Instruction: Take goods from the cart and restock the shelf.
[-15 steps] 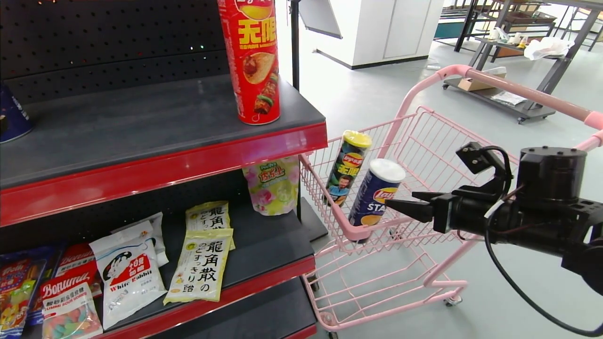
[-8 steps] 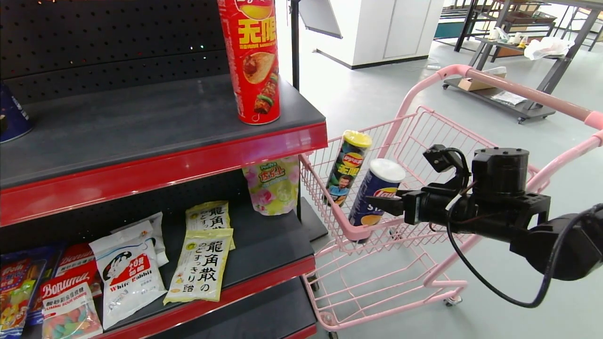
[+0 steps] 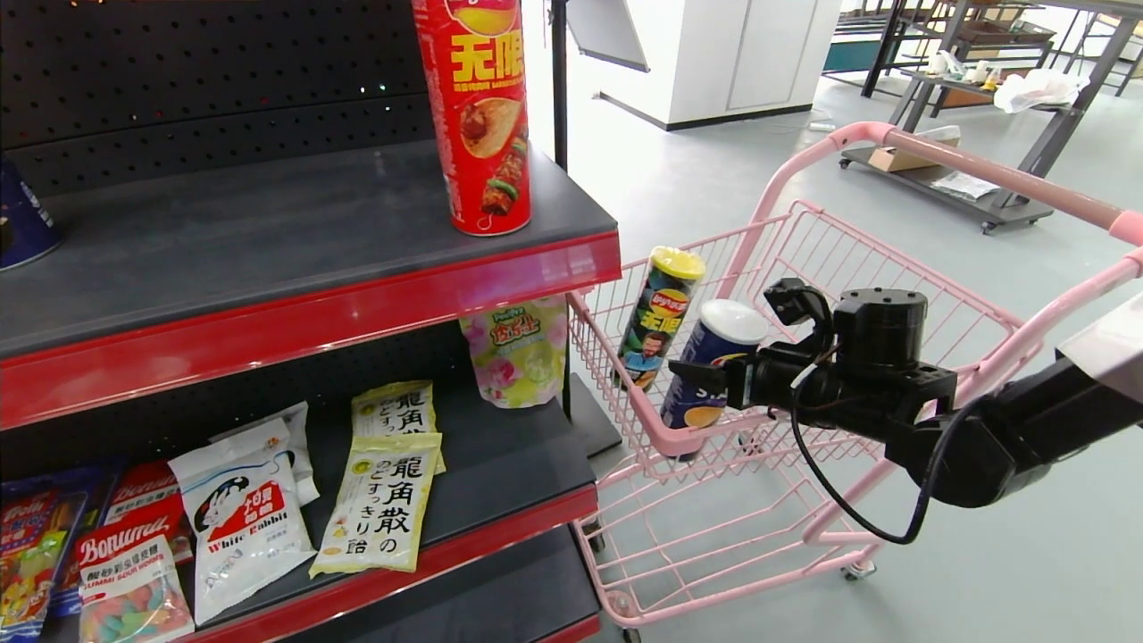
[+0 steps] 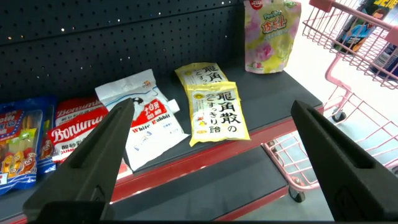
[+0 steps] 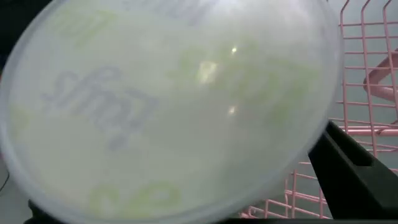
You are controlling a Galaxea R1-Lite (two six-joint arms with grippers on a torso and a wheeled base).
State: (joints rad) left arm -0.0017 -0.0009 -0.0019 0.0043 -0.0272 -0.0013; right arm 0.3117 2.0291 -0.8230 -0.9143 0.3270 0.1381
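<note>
**Right arm closes in on the blue can**

Over the last second the right gripper (image 3: 701, 366) has travelled the last short way over the cart (image 3: 656, 433) to the blue can (image 3: 719, 344) that stands inside it. A second ago its tips were just clear of the can; now the jaws are spread with the can between them, one finger (image 3: 692, 369) crossing the front of the label. Whether the pads press on the can I cannot tell. The can has not moved: it leans at the same tilt against the cart's near rim. From the right wrist its pale lid (image 5: 168, 106) sits right up against the camera.

Just past the fingertips, toward the shelf (image 3: 268, 223), the yellow-lidded can (image 3: 661, 317) stands as before. The red can (image 3: 478, 116) is upright on the shelf's upper board, well above the jaws.

The left gripper (image 4: 211, 104) hangs over the lower board's sweet bags (image 4: 217, 112), jaws wide apart and empty.
</note>
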